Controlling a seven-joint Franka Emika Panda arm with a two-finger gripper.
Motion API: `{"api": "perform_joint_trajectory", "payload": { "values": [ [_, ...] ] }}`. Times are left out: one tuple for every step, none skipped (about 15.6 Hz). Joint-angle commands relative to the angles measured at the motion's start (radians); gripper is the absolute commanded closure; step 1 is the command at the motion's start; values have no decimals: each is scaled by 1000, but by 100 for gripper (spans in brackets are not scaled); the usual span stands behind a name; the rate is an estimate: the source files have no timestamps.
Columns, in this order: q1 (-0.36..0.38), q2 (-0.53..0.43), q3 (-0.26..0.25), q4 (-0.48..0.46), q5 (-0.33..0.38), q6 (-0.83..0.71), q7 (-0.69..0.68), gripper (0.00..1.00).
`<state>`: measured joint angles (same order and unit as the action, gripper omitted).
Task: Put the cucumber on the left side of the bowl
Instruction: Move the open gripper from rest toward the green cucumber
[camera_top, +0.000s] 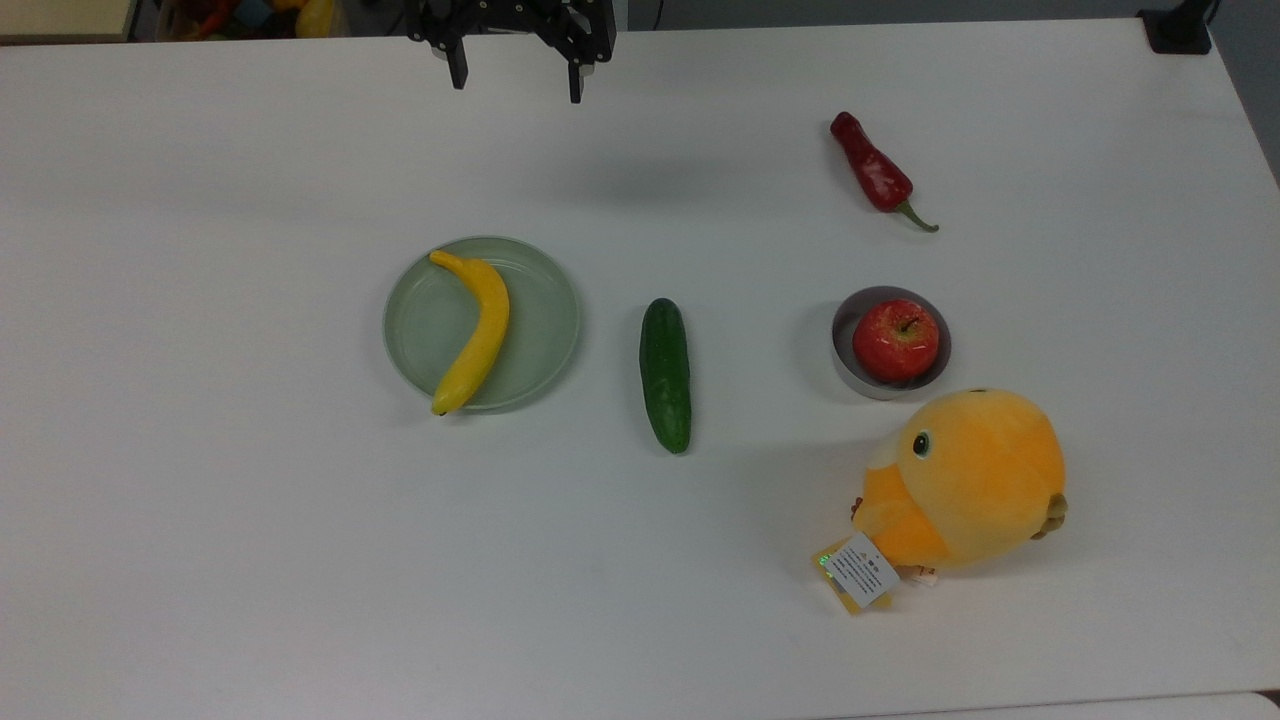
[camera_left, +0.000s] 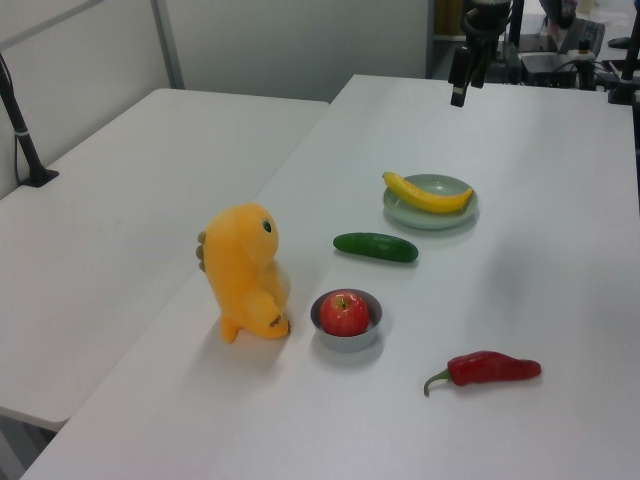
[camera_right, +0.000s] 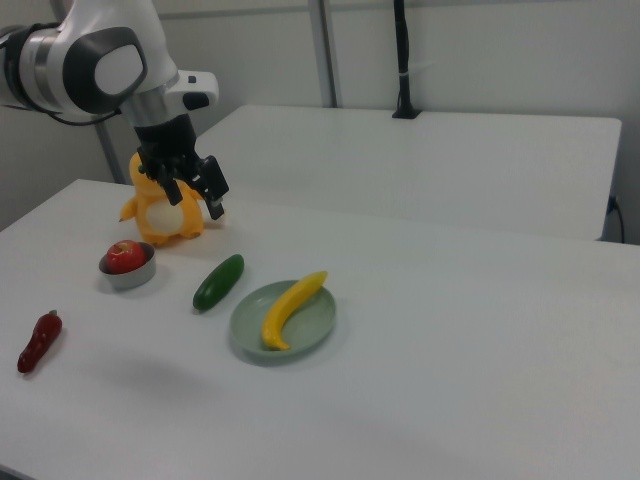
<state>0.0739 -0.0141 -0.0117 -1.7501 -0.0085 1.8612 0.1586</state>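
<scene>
The dark green cucumber lies flat on the white table, between the pale green plate and the small grey bowl. A red apple sits inside the bowl. In the top view the cucumber is a hand's width to the left of the bowl, not touching it. My gripper hangs open and empty high above the table's far edge in the top view, well away from the cucumber.
A yellow banana rests on the plate at the top view's left of the cucumber. A red chili pepper lies beyond the bowl. An orange plush toy stands close beside the bowl on its near side.
</scene>
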Motion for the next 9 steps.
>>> {"api": "perform_joint_trajectory", "payload": {
  "values": [
    [20, -32, -19, -2, 22, -22, -25, 0],
    [20, -33, -21, -2, 22, -25, -31, 0],
    [20, -32, -21, -5, 21, -25, -31, 0],
    [18, -30, -21, -6, 21, -22, -33, 0],
    [18, -29, -21, -6, 21, -20, -31, 0],
    [18, -29, -22, -6, 22, -22, -28, 0],
    [18, -30, -22, -6, 21, -22, -25, 0],
    [20, -29, -22, -6, 21, -22, -24, 0],
    [21, -29, -22, -11, 22, -20, -22, 0]
  ]
}}
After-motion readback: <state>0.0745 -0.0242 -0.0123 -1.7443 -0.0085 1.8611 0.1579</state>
